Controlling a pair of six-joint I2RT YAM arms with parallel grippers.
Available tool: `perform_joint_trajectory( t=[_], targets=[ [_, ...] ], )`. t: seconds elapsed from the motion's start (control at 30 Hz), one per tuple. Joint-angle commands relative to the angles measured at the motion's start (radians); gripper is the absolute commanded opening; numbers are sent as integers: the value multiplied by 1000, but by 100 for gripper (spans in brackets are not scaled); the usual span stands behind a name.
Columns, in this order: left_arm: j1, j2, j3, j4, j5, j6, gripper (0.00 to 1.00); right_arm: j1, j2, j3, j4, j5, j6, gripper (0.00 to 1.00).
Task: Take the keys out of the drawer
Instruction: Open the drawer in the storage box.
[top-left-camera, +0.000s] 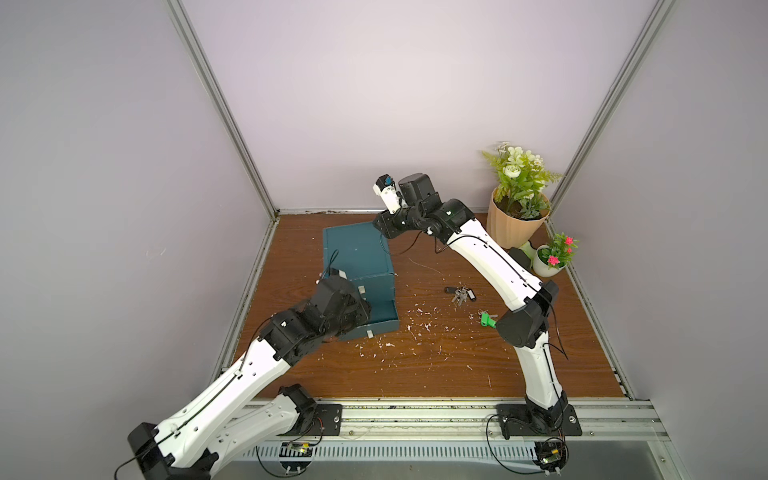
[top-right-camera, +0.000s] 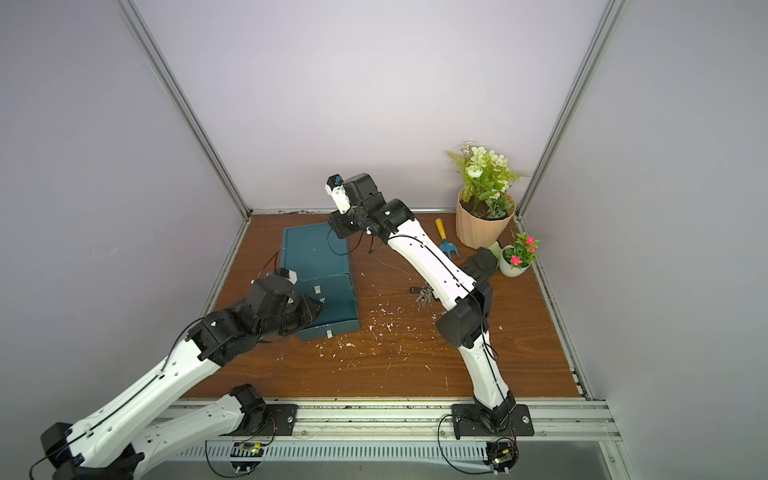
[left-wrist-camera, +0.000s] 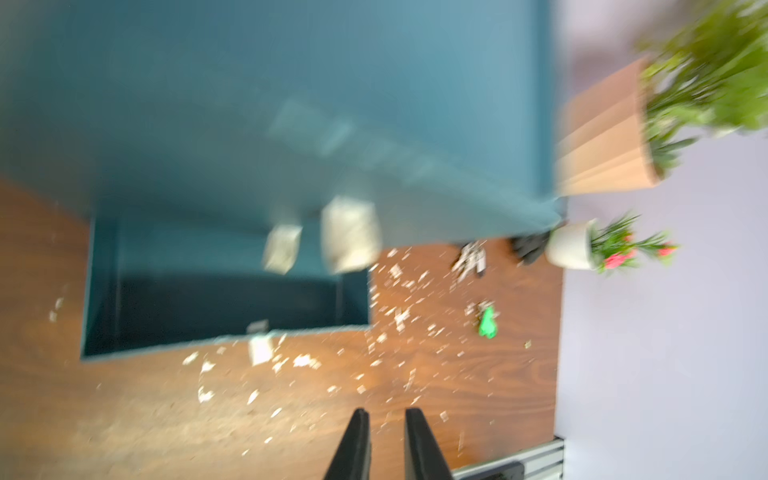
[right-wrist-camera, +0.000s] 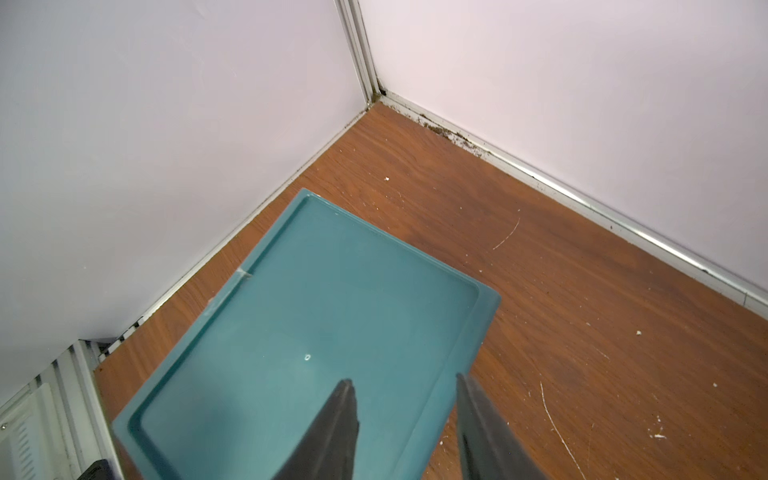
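Observation:
The teal drawer cabinet (top-left-camera: 357, 253) stands at the left of the wooden floor, its bottom drawer (top-left-camera: 376, 328) pulled out. In the blurred left wrist view the drawer (left-wrist-camera: 224, 307) looks dark inside and no keys show in it. A silver bunch of keys with black tags (top-left-camera: 459, 294) (left-wrist-camera: 469, 259) and a key with a green tag (top-left-camera: 486, 319) (left-wrist-camera: 487, 322) lie on the floor to the drawer's right. My left gripper (left-wrist-camera: 384, 411) (top-right-camera: 316, 308) hangs over the open drawer, narrowly open and holding nothing. My right gripper (right-wrist-camera: 405, 378) (top-left-camera: 380, 226) is open in the air above the cabinet's back right top edge.
A blue-and-yellow garden fork (top-right-camera: 446, 241) lies by a large tan flowerpot (top-left-camera: 515, 224) at the back right. A small white pot (top-left-camera: 548, 259) and a black object (top-left-camera: 521, 255) sit beside it. White chips (top-left-camera: 419, 328) litter the floor. Walls close three sides.

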Motion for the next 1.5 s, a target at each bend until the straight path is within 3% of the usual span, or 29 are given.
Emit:
perform_joint_trajectory(
  t=[0.0, 0.13, 0.3, 0.4, 0.73, 1.03, 1.47],
  targets=[
    [7, 59, 162, -137, -98, 102, 23, 3, -182, -83, 68, -103, -102, 43],
    [142, 157, 310, -168, -48, 214, 32, 5, -431, -473, 217, -211, -185, 40],
    [358, 248, 364, -169, 28, 351, 40, 19, -727, -1009, 549, -348, -201, 40],
    [457, 294, 389, -171, 37, 432, 43, 64, -752, -1126, 585, -374, -249, 41],
    [507, 366, 366, -175, 14, 540, 49, 271, -562, -1182, 610, -231, -550, 46],
    [508, 397, 303, -168, 7, 543, 50, 283, -393, -1185, 672, -150, -603, 46],
    [509, 385, 221, -155, 0, 538, 50, 283, -235, -1154, 664, -165, -628, 44]
  ],
)
